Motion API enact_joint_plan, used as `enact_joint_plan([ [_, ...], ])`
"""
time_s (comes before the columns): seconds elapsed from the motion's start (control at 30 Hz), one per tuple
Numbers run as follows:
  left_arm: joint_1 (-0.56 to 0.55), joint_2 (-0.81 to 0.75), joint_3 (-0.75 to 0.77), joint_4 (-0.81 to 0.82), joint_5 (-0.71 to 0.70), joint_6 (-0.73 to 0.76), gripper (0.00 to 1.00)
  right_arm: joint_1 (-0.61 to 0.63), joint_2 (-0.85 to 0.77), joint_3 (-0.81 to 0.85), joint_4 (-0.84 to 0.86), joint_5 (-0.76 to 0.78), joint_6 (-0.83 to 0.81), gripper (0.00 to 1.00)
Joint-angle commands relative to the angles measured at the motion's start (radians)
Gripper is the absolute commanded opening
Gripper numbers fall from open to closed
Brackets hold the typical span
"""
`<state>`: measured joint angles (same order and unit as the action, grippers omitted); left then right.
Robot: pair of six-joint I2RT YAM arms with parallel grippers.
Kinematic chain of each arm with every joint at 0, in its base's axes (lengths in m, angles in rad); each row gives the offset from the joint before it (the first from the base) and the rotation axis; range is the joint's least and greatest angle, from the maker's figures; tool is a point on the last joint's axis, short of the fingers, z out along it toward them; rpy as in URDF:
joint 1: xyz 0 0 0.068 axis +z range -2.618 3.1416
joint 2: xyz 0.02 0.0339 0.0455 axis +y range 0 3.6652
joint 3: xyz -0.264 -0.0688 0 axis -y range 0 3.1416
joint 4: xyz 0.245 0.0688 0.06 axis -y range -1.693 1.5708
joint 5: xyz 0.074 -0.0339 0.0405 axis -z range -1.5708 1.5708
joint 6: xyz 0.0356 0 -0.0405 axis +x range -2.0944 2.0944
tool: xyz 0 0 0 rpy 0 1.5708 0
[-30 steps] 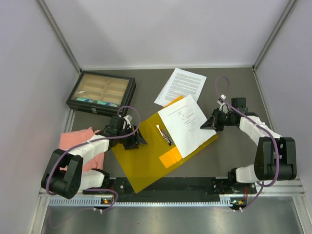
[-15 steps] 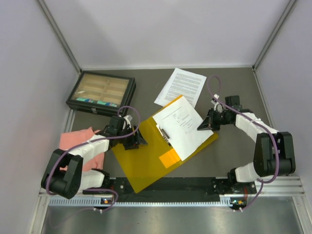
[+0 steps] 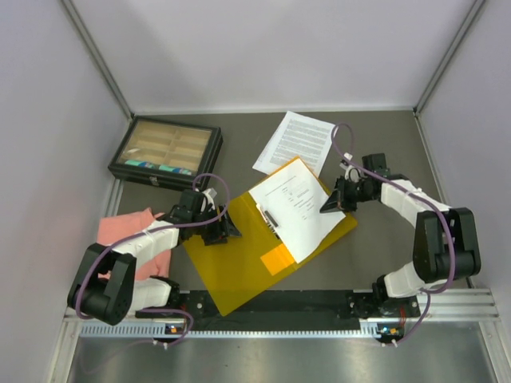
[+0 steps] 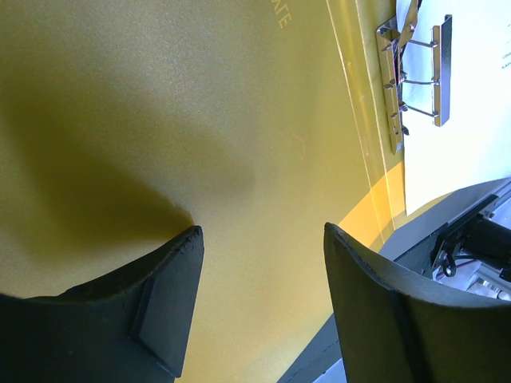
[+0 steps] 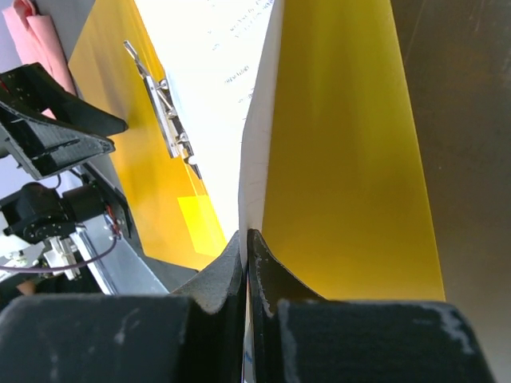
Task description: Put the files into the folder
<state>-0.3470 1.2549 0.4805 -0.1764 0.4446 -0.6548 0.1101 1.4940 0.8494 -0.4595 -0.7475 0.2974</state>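
Note:
The yellow-orange folder (image 3: 239, 263) lies open on the table, with its metal clip (image 3: 270, 218) and orange inner pocket (image 3: 279, 258). My right gripper (image 3: 329, 205) is shut on the right edge of a white printed sheet (image 3: 295, 203) that lies over the folder's right half, its left edge at the clip. In the right wrist view the sheet (image 5: 215, 96) runs edge-on out of the shut gripper (image 5: 247, 239) above the folder (image 5: 343, 159). My left gripper (image 3: 229, 231) is open and rests on the folder's left half (image 4: 160, 120). A second sheet (image 3: 297, 140) lies behind the folder.
A black compartment box (image 3: 166, 150) stands at the back left. A pink cloth (image 3: 128, 231) lies under my left arm. Grey walls close in the left and right sides. A black rail (image 3: 279, 307) runs along the near edge.
My right gripper has drawn the sheet to the left over the folder, bringing its left edge up to the clip. The left arm has not moved.

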Motion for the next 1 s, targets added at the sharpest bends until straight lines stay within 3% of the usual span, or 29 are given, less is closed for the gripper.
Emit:
enact_joint_plan([
  [0.0, -0.003, 0.018, 0.006, -0.014, -0.018, 0.027, 0.67, 0.020, 0.012, 0.051, 0.004, 0.014, -0.037, 0.00],
  [0.57, -0.003, 0.026, 0.017, -0.021, -0.017, 0.037, 0.67, 0.045, 0.026, 0.083, -0.021, 0.048, -0.063, 0.00],
  [0.97, -0.003, 0.029, 0.020, -0.020, -0.015, 0.038, 0.67, 0.057, 0.003, 0.096, -0.062, 0.111, -0.073, 0.23],
])
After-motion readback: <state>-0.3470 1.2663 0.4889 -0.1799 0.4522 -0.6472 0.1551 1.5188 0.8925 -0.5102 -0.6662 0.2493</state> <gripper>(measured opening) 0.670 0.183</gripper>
